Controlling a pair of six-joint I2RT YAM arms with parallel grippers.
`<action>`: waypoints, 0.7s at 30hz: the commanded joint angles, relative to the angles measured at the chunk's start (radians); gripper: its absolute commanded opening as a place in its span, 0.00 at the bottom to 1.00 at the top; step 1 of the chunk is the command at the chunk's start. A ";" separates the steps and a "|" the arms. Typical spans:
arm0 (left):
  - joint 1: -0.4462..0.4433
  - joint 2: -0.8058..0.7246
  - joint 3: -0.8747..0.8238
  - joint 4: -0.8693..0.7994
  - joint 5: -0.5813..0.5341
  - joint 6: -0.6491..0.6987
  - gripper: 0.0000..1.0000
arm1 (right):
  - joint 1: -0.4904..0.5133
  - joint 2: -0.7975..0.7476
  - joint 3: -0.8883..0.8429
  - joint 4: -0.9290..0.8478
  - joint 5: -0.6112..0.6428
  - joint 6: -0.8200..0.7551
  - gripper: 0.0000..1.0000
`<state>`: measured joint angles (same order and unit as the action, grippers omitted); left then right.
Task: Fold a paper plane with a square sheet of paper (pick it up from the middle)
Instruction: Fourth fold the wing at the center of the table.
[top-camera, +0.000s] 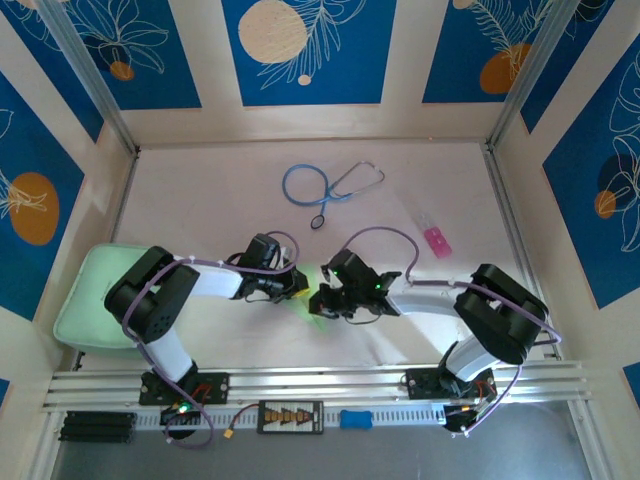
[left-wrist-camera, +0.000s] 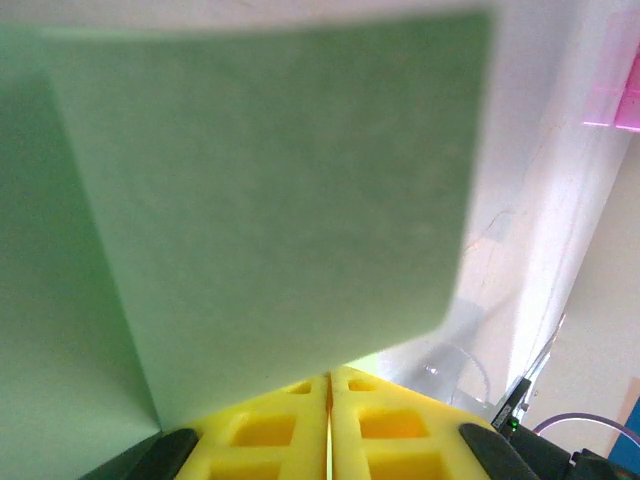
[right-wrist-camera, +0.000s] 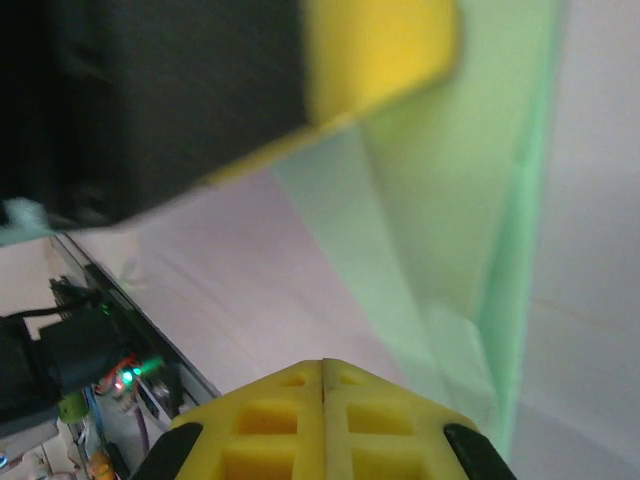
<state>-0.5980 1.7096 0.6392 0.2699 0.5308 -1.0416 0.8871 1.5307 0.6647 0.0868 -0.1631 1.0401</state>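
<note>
**Thin green sheet between the grippers above the worktop's front edge**

The worktop (top-camera: 210, 200) carries a mint-green tray (top-camera: 80, 300) at its left edge, well apart from the work. Near the middle of the front edge, the left gripper (left-wrist-camera: 328, 405) has its yellow fingers nearly together at the square sheet of paper (left-wrist-camera: 270, 180), which stands up from them. The right gripper (right-wrist-camera: 322, 400) is pressed together, beside a creased flap. I cannot tell whether it grips paper. The sheet looks light, floppy and easily crumpled, so it is probably best taken along a crease near its middle.

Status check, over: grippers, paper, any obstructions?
Left gripper nearly shut at green paper sheet, partly folded, mid-table. Right gripper shut, tips at the sheet's fold. Stethoscope and pink object far back, not in the way.
</note>
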 joint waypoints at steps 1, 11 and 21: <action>0.012 0.016 -0.016 -0.080 -0.057 0.002 0.11 | 0.006 0.053 0.049 -0.080 0.043 -0.010 0.03; 0.014 0.010 -0.010 -0.090 -0.055 0.009 0.11 | 0.011 0.174 0.016 0.009 0.062 0.074 0.03; 0.014 0.013 0.002 -0.099 -0.054 0.020 0.11 | -0.010 0.064 0.019 -0.052 0.062 0.018 0.03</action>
<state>-0.5976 1.7096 0.6441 0.2604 0.5308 -1.0382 0.8871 1.6428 0.6762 0.1059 -0.1005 1.0863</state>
